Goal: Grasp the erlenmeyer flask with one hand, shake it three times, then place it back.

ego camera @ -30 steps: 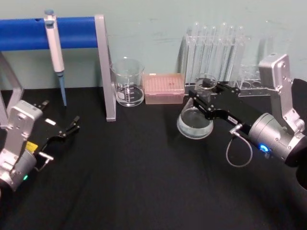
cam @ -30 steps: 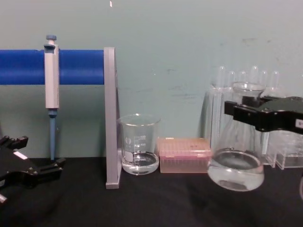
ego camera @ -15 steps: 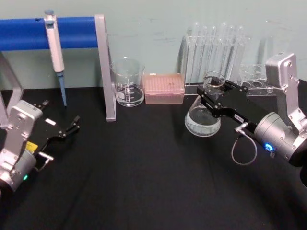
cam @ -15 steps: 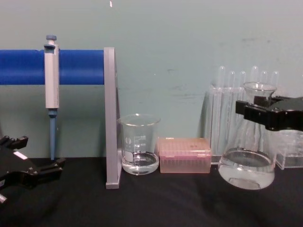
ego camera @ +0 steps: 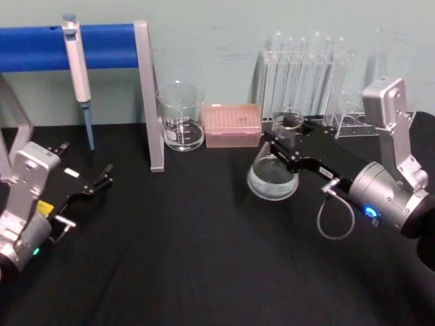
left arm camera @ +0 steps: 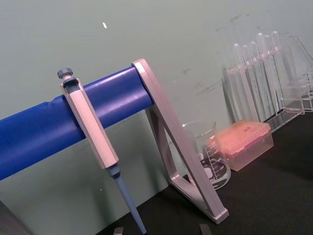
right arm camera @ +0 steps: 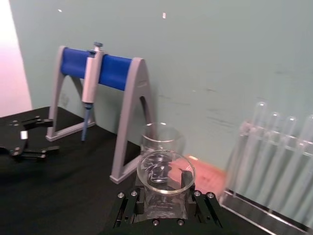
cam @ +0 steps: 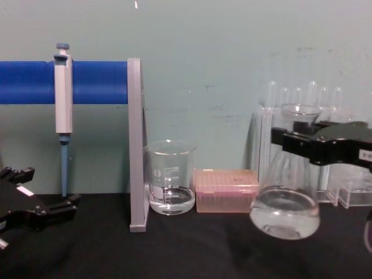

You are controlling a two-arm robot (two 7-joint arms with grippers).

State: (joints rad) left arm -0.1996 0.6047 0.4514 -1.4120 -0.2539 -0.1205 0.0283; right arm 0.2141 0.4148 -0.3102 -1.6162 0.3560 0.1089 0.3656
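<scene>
The right gripper [ego camera: 288, 133] clamps the neck of the erlenmeyer flask [ego camera: 272, 178], which hangs tilted beneath it, apparently off the tabletop [ego camera: 204, 258]. A hard shake could slosh its liquid out or knock it into the test tubes [ego camera: 306, 68] just behind the gripper. The beaker [ego camera: 181, 125] graduations and the gripper's white label are unreadable. The left gripper [ego camera: 88, 183] lies parked, jaws spread.

In the chest view the right claw [cam: 289, 141] runs off the right edge and covers part of the neck of the flask [cam: 285, 214] and the test-tube rack [cam: 272, 110] behind it. The left claw [cam: 49, 187] is cut by the left edge, as is the blue bar [cam: 35, 82]. The printed marks on the beaker [cam: 170, 177] are too small to read. In the right wrist view the pink box [right arm camera: 210, 178] is blurred.
</scene>
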